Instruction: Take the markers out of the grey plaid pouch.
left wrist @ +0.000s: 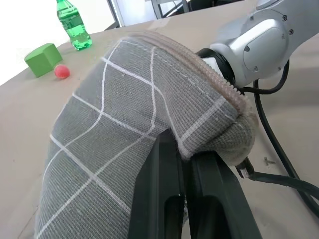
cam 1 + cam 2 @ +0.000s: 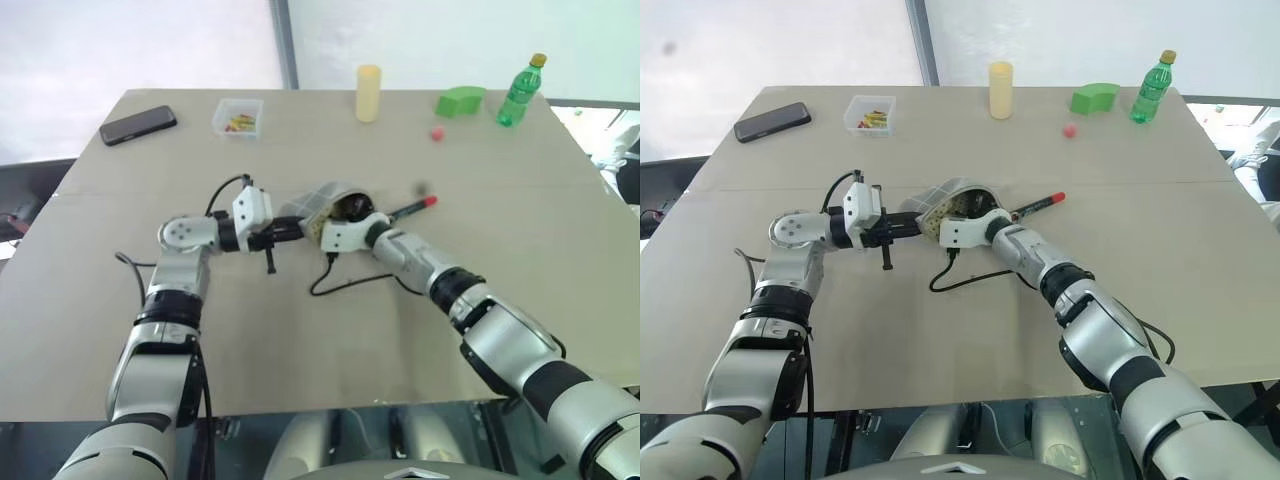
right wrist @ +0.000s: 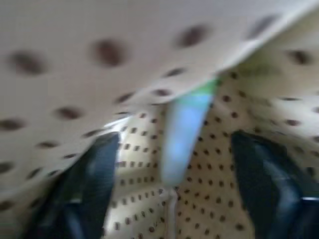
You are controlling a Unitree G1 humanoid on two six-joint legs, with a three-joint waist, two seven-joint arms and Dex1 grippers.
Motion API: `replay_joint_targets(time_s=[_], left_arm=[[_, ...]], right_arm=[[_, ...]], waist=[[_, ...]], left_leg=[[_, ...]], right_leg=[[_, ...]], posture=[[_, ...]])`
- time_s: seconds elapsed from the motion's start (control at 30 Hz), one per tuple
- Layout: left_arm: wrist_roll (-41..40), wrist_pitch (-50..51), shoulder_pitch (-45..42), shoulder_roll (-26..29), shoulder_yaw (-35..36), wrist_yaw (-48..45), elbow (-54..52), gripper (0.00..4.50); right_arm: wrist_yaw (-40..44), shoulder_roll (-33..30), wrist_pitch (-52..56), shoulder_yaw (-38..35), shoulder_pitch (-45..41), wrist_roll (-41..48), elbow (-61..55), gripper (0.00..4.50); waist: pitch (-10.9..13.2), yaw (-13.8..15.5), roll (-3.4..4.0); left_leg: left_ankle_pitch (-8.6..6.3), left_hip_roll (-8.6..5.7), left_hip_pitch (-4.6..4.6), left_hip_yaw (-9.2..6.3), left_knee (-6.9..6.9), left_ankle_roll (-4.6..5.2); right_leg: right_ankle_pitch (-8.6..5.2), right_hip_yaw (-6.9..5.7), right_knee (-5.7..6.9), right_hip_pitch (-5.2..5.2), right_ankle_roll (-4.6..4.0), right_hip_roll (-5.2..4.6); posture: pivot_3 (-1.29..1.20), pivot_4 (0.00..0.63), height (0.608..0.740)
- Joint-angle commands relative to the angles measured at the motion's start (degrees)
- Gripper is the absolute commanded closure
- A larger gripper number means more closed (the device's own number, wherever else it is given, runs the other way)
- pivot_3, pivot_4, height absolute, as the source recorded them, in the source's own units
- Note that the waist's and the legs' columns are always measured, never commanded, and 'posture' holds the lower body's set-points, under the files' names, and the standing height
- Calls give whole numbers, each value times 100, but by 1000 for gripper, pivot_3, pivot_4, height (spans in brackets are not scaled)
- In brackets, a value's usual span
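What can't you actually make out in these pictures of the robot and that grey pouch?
- Right gripper: inside the grey plaid pouch; the head views hide its fingers behind the fabric.
- Green marker: in the right wrist view a blurred streak; grip or contact unclear.
- Red marker: its near end is hidden behind the right wrist.
- Clear box: contents too small to name.

A beige tabletop fills the room's middle (pale walls behind, split by a grey post).
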Motion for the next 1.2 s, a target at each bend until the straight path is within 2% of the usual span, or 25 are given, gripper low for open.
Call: replay_joint_targets(time_s=[0.03, 0.27, 0.47, 0.7, 0.73, 0.77, 1.07, 1.2], left_arm=[[-75, -229, 19, -107, -133, -28, -520, 4500], [-105, -266, 236, -156, -200, 47, -889, 4500], [-92, -330, 314, -204, -208, 169, -1066, 4500], [-74, -487, 433, -203, -240, 194, -1104, 4500], [-78, -492, 439, -203, -242, 203, -1104, 4500], [-78, -500, 445, -202, -243, 211, -1107, 4500], [-101, -560, 493, -242, -289, 174, -1207, 4500], [-97, -656, 568, -219, -366, 56, -1306, 4500]], right_arm=[[-112, 91, 88, 257, -129, -302, 218, 871], [-534, 131, 167, 299, -374, -431, 359, 871], [-254, 235, 201, 544, -406, -634, 603, 871], [-160, 270, 210, 337, -459, -404, 587, 871], [-163, 271, 211, 337, -462, -404, 582, 1386], [-183, 270, 220, 350, -463, -420, 576, 1643], [-250, 301, 258, 327, -479, -405, 561, 1643], [110, 395, 107, -249, -379, 237, 542, 1643]], waist=[[0, 1, 0], [1, 1, 2], [2, 5, 3], [1, 1, 4], [1, -1, 4], [1, -1, 5], [1, -1, 5], [1, -5, 5]], left_leg=[[0, 0, 0, 0, 0, 0], [1, 0, 1, -1, -1, -2], [1, 0, 1, -2, -8, -2], [2, 1, 3, -2, -8, -4], [2, 1, 4, -2, -8, -4], [2, 1, 3, -1, -9, -4], [3, 1, 3, -2, -10, -5], [3, 1, 3, -2, -12, -5]], right_leg=[[0, 0, 0, 0, 0, 0], [0, 1, 0, 0, -1, 4], [0, 1, -5, -1, -1, 5], [0, 1, -4, -1, -1, 6], [0, 1, -4, -1, -1, 6], [0, 2, -4, -1, -1, 6], [0, 1, -5, -1, -1, 6], [0, 1, -7, -1, -1, 6]], posture=[[0, 150, 740], [0, 150, 740], [0, 150, 740], [0, 150, 740], [0, 150, 740], [0, 150, 740], [0, 150, 740], [0, 150, 740]])
